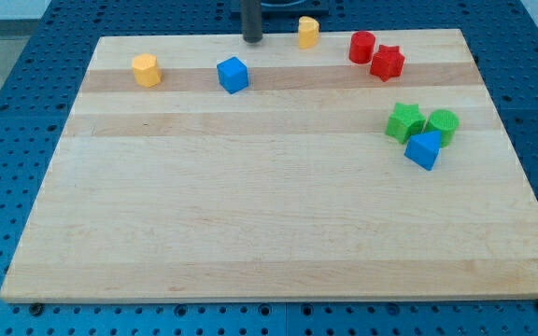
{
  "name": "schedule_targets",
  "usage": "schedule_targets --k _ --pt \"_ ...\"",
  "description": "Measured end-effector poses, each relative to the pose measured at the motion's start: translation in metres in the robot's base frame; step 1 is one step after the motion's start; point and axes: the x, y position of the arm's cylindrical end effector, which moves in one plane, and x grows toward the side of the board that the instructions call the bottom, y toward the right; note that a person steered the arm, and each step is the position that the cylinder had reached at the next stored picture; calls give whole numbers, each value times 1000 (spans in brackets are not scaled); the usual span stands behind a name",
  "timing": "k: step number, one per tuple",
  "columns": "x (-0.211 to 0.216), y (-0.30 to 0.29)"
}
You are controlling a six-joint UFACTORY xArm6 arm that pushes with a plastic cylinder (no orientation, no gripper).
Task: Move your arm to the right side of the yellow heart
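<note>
The yellow heart [307, 32] stands at the board's top edge, a little right of centre. My tip [251, 41] rests on the top edge of the board, to the left of the yellow heart with a clear gap between them. A blue cube [233, 75] lies just below and slightly left of my tip. Only the lower part of the dark rod shows; the rest runs out of the view's top.
A yellow pentagon-like block [145, 70] sits at the upper left. A red cylinder [361, 47] and a red star [387, 63] touch, right of the heart. A green star [404, 122], a green cylinder [442, 125] and a blue wedge-like block [424, 149] cluster at the right. The wooden board [250, 224] lies on a blue perforated table.
</note>
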Motion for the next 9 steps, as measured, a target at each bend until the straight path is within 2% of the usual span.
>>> schedule_targets --k 2,3,5,6,7,8,9 --pt "-1 89" --pt "24 148" --pt "32 69" --pt "109 61" --pt "154 109" --pt "157 217" --pt "116 303"
